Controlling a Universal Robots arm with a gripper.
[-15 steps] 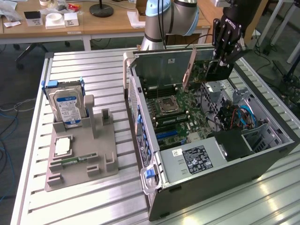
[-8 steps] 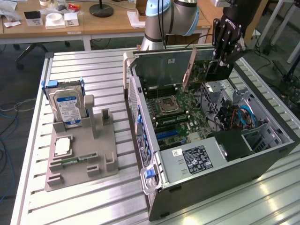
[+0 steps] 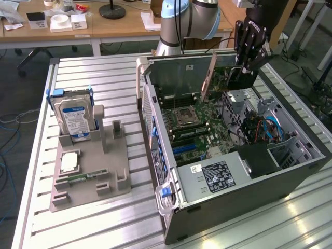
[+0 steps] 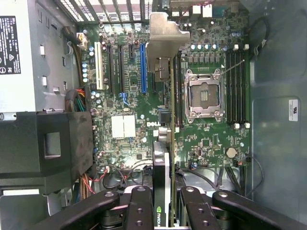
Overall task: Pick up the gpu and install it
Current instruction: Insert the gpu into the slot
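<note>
A slotted aluminium table (image 3: pixel 104 78) is carrying two things, sitting apart from each other. A grey moulded parts fixture (image 3: pixel 96 179) is lying flat toward the exterior view's left. An open desktop computer case (image 3: pixel 244 205) is lying on its side toward the exterior view's right, its open face pointing upward.

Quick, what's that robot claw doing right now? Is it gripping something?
Gripper: closed, holding the gpu edge-on over the motherboard.
</note>
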